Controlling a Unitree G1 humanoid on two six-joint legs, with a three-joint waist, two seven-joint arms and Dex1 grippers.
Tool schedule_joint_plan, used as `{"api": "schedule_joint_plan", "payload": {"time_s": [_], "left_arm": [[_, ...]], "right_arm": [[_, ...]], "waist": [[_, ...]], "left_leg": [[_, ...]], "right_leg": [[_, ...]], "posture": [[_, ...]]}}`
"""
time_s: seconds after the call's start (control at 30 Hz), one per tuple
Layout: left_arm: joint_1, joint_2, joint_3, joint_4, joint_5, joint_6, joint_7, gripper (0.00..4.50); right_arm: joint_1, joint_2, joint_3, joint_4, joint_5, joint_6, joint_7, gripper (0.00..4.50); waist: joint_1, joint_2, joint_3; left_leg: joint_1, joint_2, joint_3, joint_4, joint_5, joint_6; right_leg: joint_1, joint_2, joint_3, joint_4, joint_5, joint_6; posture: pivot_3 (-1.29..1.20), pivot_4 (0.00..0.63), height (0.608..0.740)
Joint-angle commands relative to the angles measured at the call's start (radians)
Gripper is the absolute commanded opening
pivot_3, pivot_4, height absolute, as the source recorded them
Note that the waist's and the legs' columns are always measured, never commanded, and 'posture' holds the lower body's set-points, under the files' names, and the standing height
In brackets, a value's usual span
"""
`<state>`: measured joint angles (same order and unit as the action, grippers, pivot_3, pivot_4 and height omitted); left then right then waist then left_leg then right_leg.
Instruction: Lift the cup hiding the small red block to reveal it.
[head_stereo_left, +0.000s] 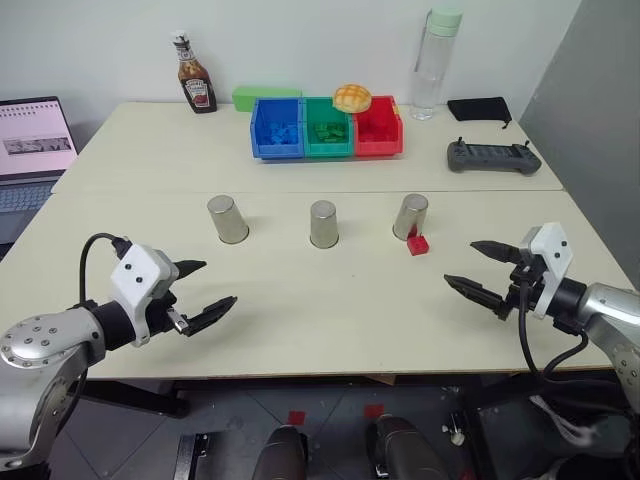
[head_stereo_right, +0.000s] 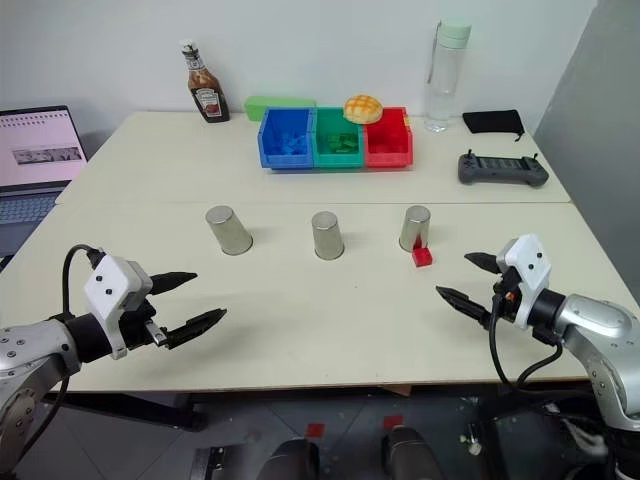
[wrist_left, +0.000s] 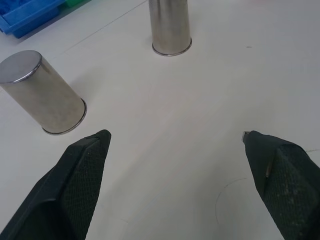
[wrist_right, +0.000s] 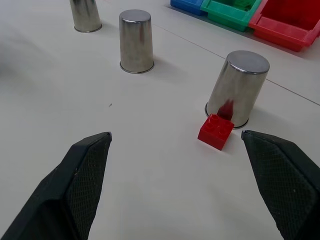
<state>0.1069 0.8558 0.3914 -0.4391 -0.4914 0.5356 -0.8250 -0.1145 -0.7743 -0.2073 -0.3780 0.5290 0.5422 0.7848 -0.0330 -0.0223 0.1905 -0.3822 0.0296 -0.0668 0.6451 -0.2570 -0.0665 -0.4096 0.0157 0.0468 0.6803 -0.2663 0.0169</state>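
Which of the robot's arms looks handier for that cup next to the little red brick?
Probably the right. The right gripper, open, is on the same side as the cup beside the small red block; the left gripper is across the table.

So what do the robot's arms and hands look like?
Each arm is shiny silver-grey metal with round joints. At the wrist sits a white boxy block, and a black cable loops out beside it. The left hand and right hand each have two black pointy fingers, and their inner faces have a fine bumpy texture.
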Motion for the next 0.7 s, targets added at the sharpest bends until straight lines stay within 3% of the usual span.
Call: {"api": "schedule_joint_plan", "payload": {"time_s": [0.03,0.7], "left_arm": [[0.004,0.006,0.033,-0.025,-0.003,-0.011,-0.001,4.50],[0.021,-0.002,0.027,-0.027,0.036,-0.041,0.020,4.50]], "right_arm": [[-0.005,-0.003,-0.022,-0.020,0.002,-0.017,0.004,4.43],[-0.034,0.003,0.002,-0.027,0.004,-0.012,-0.001,4.43]], "waist": [[0.000,0.000,0.000],[0.000,0.000,0.000]], "left_leg": [[0.000,0.000,0.000,0.000,0.000,0.000],[0.000,0.000,0.000,0.000,0.000,0.000]], "right_leg": [[0.000,0.000,0.000,0.000,0.000,0.000],[0.000,0.000,0.000,0.000,0.000,0.000]], "posture": [[0.00,0.150,0.740],[0.00,0.150,0.740]]}}
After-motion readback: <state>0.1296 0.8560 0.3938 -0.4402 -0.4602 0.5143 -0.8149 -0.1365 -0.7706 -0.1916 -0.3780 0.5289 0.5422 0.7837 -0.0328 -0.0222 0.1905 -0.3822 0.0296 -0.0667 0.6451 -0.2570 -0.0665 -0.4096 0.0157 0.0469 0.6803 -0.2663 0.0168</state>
